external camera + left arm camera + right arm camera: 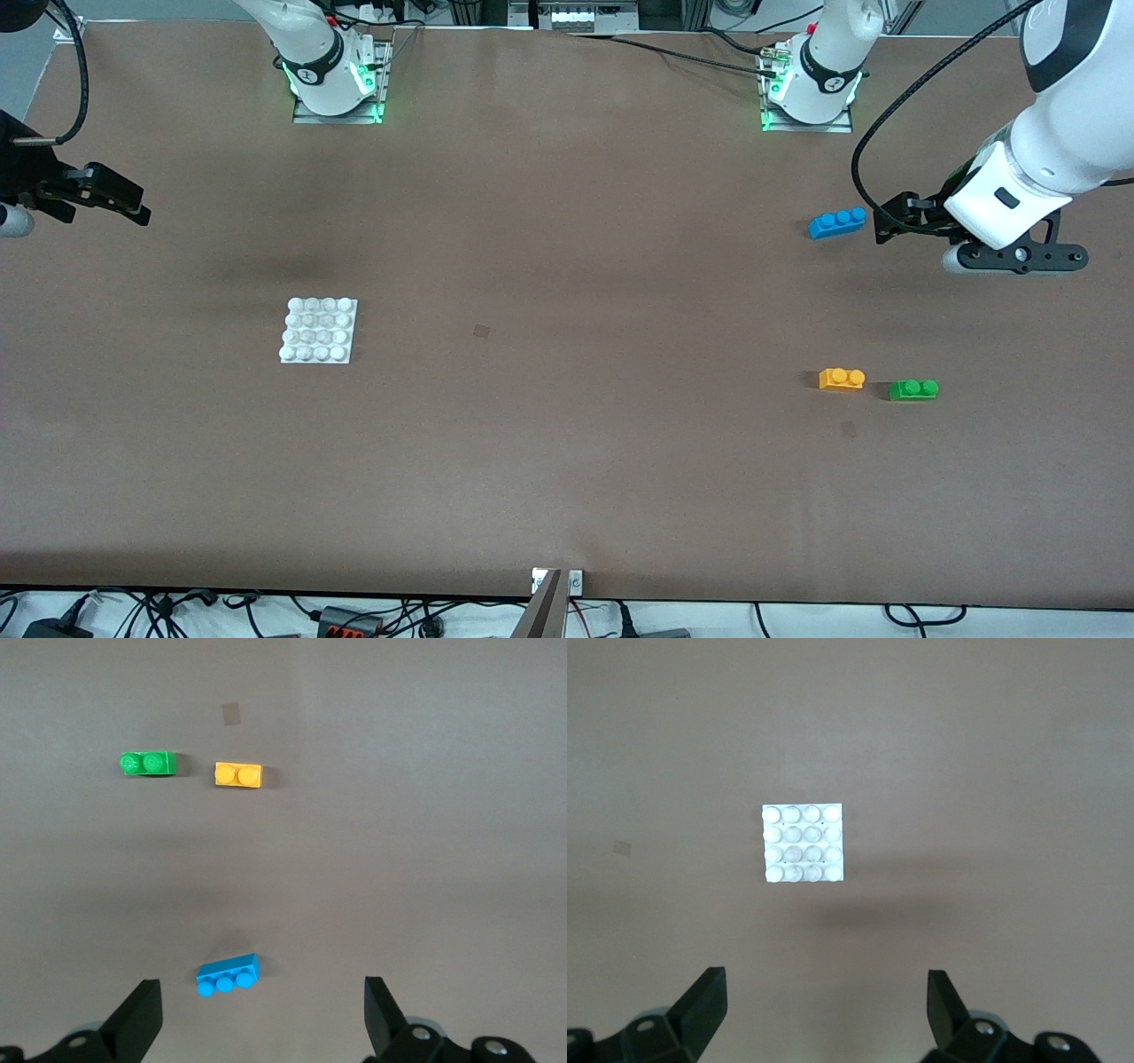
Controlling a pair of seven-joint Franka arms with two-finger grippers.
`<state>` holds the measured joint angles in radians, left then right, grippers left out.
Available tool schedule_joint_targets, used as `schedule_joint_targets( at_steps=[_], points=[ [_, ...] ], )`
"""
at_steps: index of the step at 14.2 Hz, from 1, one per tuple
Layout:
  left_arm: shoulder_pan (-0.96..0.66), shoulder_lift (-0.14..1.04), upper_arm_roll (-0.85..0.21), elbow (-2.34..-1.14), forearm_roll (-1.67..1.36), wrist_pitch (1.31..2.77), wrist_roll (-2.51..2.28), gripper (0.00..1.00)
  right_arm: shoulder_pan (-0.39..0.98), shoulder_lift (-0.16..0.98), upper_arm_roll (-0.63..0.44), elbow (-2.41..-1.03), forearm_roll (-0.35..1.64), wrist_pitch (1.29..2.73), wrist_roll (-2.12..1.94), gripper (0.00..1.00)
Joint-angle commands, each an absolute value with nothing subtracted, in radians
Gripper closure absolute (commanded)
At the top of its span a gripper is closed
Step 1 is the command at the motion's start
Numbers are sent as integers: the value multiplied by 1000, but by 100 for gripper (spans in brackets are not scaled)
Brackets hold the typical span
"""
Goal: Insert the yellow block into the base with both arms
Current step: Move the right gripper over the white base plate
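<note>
The yellow block [842, 379] [238, 775] lies flat on the brown table toward the left arm's end, studs up. The white studded base [319, 330] [803, 843] lies toward the right arm's end. My left gripper [890, 220] [263, 1010] hangs open and empty over the table beside a blue brick [837, 222], well apart from the yellow block. At the right arm's end of the table my right gripper [124, 202] [827, 1005] hovers, open and empty, away from the base.
A green two-stud brick [913, 389] [148, 764] sits right beside the yellow block, toward the left arm's end. The blue three-stud brick [228, 974] lies farther from the front camera than both. Small dark marks [481, 331] dot the tabletop.
</note>
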<state>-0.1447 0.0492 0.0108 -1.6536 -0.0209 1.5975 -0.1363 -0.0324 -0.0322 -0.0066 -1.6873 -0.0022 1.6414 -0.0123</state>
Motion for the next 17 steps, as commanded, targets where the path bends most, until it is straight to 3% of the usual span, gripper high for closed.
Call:
schedule_joint_targets(
  at_steps=[1,6,11,17],
  points=[
    [-149,52,15,-1640,-38,1586,-129,0,-28,-38,-9,-1690,14,1635,-23,0],
    [-149,54,17,-1640,-37,1586,-120,0,-23,-37,-6,-1693,14,1612,-21,0],
    [-149,54,15,-1640,-37,1586,-115,0,-17,-28,-3,-1658,6,1398,-20,0],
    [-149,54,15,-1640,-35,1586,-115,0,-26,46,-5,-1632,11,1407,-18,0]
  ],
)
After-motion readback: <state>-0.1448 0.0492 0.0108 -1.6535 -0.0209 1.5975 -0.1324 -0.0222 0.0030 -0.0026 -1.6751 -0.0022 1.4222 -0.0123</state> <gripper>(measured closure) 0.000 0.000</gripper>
